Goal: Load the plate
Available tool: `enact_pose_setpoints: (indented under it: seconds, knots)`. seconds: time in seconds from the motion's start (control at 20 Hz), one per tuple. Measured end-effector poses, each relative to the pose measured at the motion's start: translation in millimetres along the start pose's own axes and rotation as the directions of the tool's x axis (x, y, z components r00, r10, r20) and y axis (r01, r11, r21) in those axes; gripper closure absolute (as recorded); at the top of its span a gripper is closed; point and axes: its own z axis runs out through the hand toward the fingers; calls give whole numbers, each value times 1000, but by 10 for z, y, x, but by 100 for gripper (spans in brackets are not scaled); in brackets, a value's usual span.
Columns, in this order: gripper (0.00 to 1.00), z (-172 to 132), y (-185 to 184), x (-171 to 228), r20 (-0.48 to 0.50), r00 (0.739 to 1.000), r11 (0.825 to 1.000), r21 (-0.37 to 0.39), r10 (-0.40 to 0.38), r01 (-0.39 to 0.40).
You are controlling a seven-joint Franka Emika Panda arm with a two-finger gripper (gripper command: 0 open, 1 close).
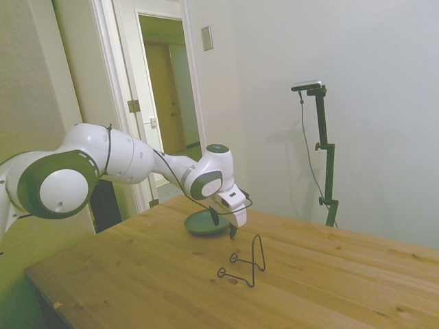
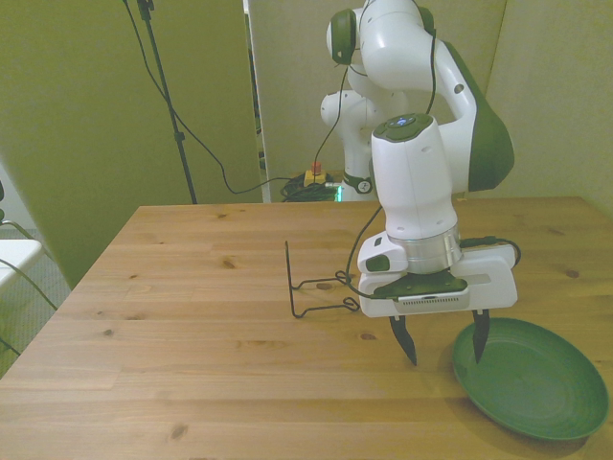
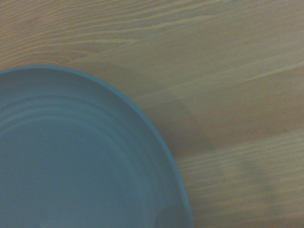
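The plate lies nearest the camera in the front view, flat on the table at the front view's lower right, close to the near edge; it looks dark green there and in the side view, bluer in the wrist view, with faint concentric rings inside and nothing in it. The gripper hangs at a slight tilt over the plate's rim on the side toward the front view's left, its two dark fingers spread wide: one points at bare wood just beside the plate, the other stands over the plate's inner edge, and whether either tip touches anything cannot be told. The fingers hold nothing. A black cable loops around the white hand. Behind the gripper, toward the front view's left, a thin black wire stand sits on the wood, its upright loop rising from a low base, apart from the plate. No readable writing or label shows on the arm, plate or stand
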Motion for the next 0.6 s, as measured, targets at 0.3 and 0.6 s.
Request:
enact_pose_setpoints:
  seconds: [0.3, 0.6]
  knots:
    - [100, 32, -75, -18, 10, 999, 999, 17, 40, -40]
    - [100, 59, -94, -4, 10, 999, 999, 19, 42, -42]
